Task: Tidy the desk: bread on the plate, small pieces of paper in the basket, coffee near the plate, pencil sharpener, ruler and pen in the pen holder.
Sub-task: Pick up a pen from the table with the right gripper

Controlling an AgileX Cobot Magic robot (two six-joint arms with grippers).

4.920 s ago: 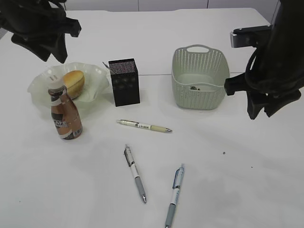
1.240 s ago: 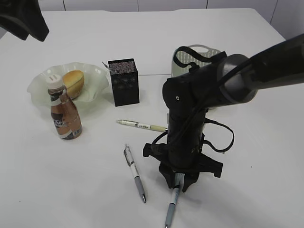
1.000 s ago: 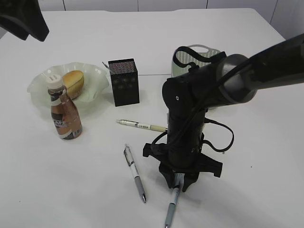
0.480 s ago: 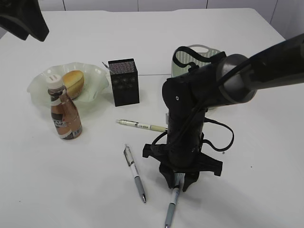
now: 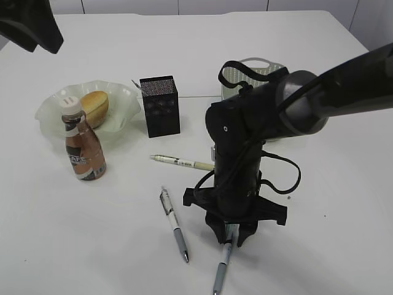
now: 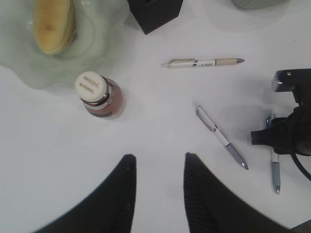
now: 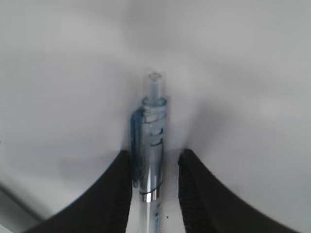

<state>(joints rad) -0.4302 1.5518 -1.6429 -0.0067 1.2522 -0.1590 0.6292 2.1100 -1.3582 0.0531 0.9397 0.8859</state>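
A blue pen (image 5: 221,270) lies at the table's front; its clip end (image 7: 151,131) is between the fingers of my right gripper (image 7: 154,155). The gripper (image 5: 230,236) points straight down on it. Its left finger touches the pen and a small gap shows at the right finger. A beige pen (image 5: 184,163) and a white-grey pen (image 5: 174,224) lie on the table. The black pen holder (image 5: 160,106) stands behind them. My left gripper (image 6: 158,162) is open and empty, high above the table, with the coffee bottle (image 6: 99,94) below it.
The bread (image 5: 95,107) lies on the glass plate (image 5: 55,110) at the left, with the coffee bottle (image 5: 84,147) standing just in front. The pale green basket (image 5: 245,70) is behind my right arm. The left arm (image 5: 27,24) hangs at the top left.
My right arm has come from the right edge down over the blue pen. In the last second it only shifted slightly left. The pens and bottle have not moved, but the left arm has risen a little.
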